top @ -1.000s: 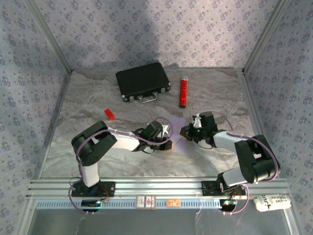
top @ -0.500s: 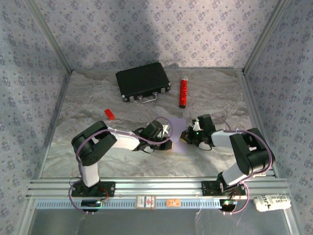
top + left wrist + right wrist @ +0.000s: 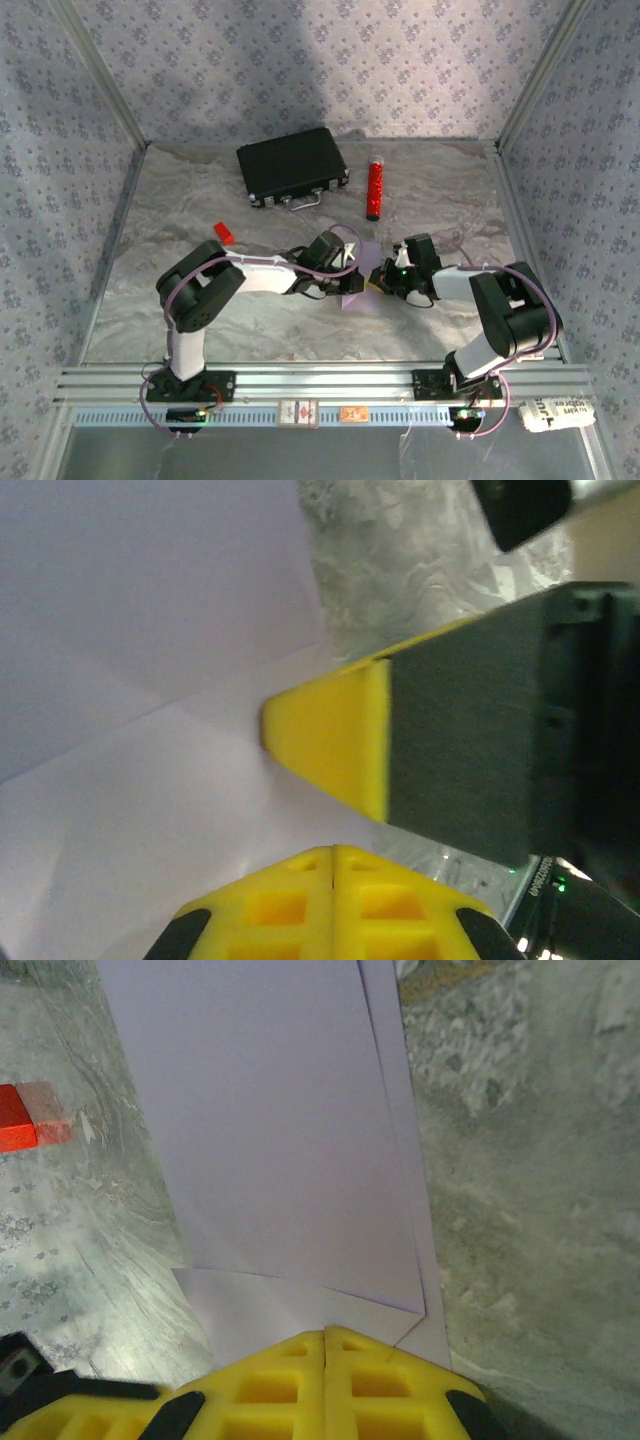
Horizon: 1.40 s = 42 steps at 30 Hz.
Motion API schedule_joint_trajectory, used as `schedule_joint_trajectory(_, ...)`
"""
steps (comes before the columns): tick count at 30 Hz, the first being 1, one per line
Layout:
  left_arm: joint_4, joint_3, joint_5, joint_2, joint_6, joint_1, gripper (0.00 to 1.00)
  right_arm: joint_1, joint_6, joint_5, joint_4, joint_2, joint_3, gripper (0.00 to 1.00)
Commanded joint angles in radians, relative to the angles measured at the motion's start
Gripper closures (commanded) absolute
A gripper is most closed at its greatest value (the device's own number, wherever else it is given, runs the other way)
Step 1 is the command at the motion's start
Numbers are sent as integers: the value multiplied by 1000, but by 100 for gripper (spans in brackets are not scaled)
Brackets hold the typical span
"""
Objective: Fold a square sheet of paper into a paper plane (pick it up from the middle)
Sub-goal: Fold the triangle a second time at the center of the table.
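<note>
The square sheet of paper [image 3: 366, 260] is pale lilac and lies folded on the marbled table between my two grippers. In the right wrist view the paper [image 3: 280, 1140] shows a folded flap lying over a lower layer, with a slanted edge near my tips. My right gripper [image 3: 325, 1335] is shut, its yellow tips resting on the near edge of the paper. My left gripper [image 3: 333, 852] is also shut and sits on the paper [image 3: 150, 630]. The right gripper's yellow fingertip [image 3: 330, 745] presses the paper just in front of it. From above, the left gripper [image 3: 350, 283] and right gripper [image 3: 379, 280] almost meet.
A black case [image 3: 292, 164] lies at the back, with a red cylinder [image 3: 375, 188] to its right. A small red block [image 3: 223, 233] sits left of the arms and also shows as the red block [image 3: 15, 1118] beside the paper. Metal frame rails bound the table.
The left gripper has slid right across the paper toward the right gripper. The right gripper first moved down onto the paper's edge, then stayed put. Both stayed shut.
</note>
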<state>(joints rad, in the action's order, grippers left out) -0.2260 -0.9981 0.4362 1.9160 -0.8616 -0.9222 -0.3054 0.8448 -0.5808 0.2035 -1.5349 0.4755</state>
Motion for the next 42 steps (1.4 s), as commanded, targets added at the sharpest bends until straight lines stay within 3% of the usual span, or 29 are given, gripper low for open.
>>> schedule_joint_trajectory(1, 45, -35, 28, 50, -16, -1, 96, 8, -10, 51, -61, -22, -34, 99)
schedule_joint_trajectory(10, 141, 27, -45, 32, -7, -4, 96, 8, -11, 52, -50, -33, -48, 99)
schedule_joint_trajectory(42, 216, 184, -35, -140, 100, -26, 91, 14, -19, 55, -73, -27, -34, 100)
